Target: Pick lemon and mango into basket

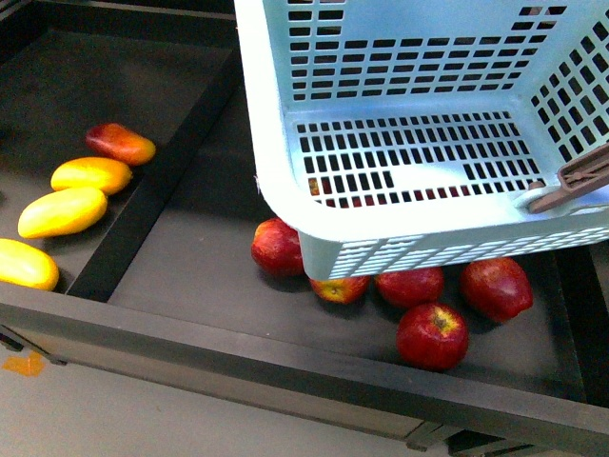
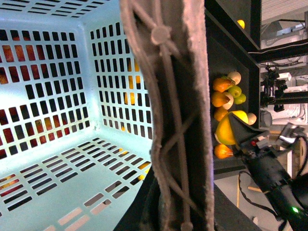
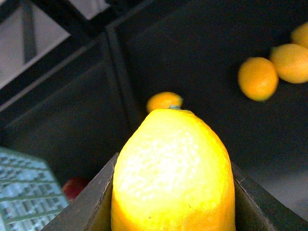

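Lemon (image 3: 173, 163) being gripped across belly by right gripper (image 3: 176, 198); judged firm, light, slippery. Left gripper's state not being shown.

Front cam looks down on the dark tray (image 1: 190, 257), basket (image 1: 262, 143) close at its top right. Left wrist cam sits jammed against the basket's handle (image 2: 178, 120), peering inside. Right wrist cam hugs the lemon (image 3: 173, 173). All three catch the basket.

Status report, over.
Right gripper shut on lemon. Left gripper at basket handle, grip unclear. Basket empty; mango in left compartment. Apples underneath.
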